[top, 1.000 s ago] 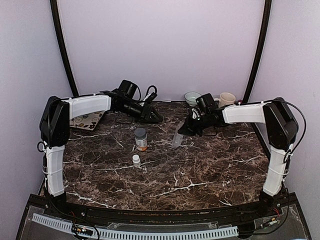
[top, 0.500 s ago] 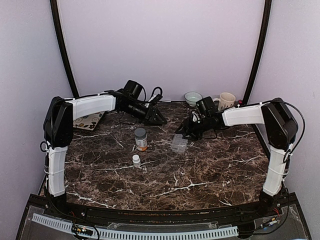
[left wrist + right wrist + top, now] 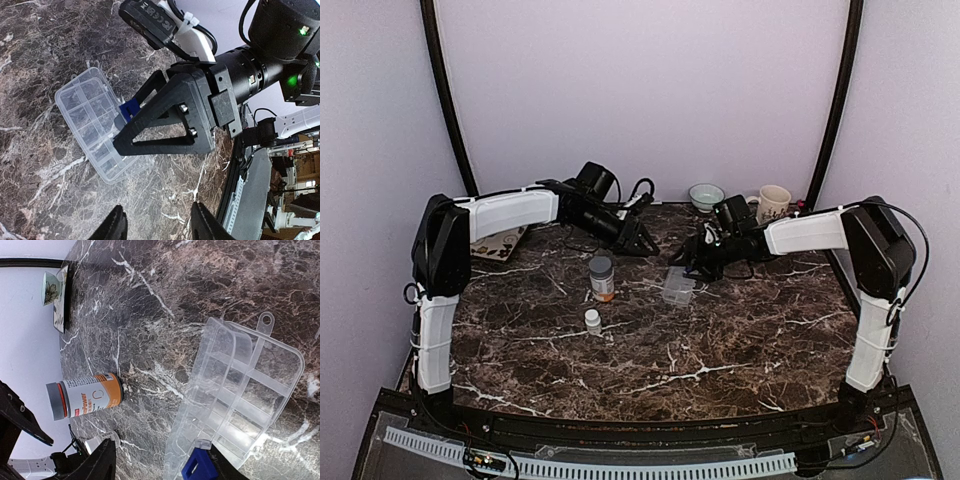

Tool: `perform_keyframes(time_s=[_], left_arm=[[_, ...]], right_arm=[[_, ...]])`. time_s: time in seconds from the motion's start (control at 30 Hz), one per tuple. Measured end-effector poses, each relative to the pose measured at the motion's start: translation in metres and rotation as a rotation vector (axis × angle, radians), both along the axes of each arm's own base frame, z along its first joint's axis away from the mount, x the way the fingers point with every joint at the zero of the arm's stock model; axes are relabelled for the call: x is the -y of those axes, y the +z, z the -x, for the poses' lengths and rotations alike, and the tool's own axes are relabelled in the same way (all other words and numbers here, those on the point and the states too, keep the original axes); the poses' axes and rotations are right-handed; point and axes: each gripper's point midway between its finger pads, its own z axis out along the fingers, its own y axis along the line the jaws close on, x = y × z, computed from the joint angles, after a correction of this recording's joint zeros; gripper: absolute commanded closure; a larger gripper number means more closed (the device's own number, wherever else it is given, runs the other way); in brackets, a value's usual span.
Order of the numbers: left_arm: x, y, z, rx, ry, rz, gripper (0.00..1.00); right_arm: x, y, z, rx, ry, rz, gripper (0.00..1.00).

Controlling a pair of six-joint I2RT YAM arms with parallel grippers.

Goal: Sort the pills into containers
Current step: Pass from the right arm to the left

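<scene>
— Where does the organiser box (image 3: 677, 286) sit?
— Flat on the dark marbled table (image 3: 740, 340), its compartments (image 3: 250, 385) facing up. Whether its lid is fully closed, I cannot tell.

— And the right gripper (image 3: 693, 263)?
— Right over the box's far edge. The left wrist view shows it (image 3: 123, 126) hanging above the box (image 3: 92, 127), one black triangular finger and a blue pad pointing down at the clear plastic. Its own camera shows the fingers well apart (image 3: 150, 467), with the blue pad overlapping the box's near corner. The jaws are spread and clamp nothing. Whether that pad brushes the plastic, I cannot tell.

— The left gripper (image 3: 642, 243)?
— Up off the table, on the far side of the box and toward the left arm, aimed at it. In its wrist view the two fingertips (image 3: 160, 226) stand parted with only marble between them, so it is unclenched and carries nothing.

— What else lies near the box?
— The amber bottle (image 3: 602, 277) with the grey cap stands on the box's left-arm side, a little apart from it. The tiny white bottle (image 3: 592, 320) stands farther from the box, beyond the amber one and toward the arm bases
</scene>
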Motion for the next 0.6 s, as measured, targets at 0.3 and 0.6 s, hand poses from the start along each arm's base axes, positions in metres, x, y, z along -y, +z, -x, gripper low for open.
perform_keyframes(time_s=[0.3,0.6], left_arm=[[0.017,-0.023,0.029,0.1,-0.06,-0.145,0.55],[0.025,-0.035,0.031,0.207,-0.048,-0.242,0.53]], right_arm=[[-0.003,0.004,-0.001,-0.006,-0.006,-0.04,0.46],[-0.004,0.005,-0.001,-0.022,-0.013,-0.056,0.47]])
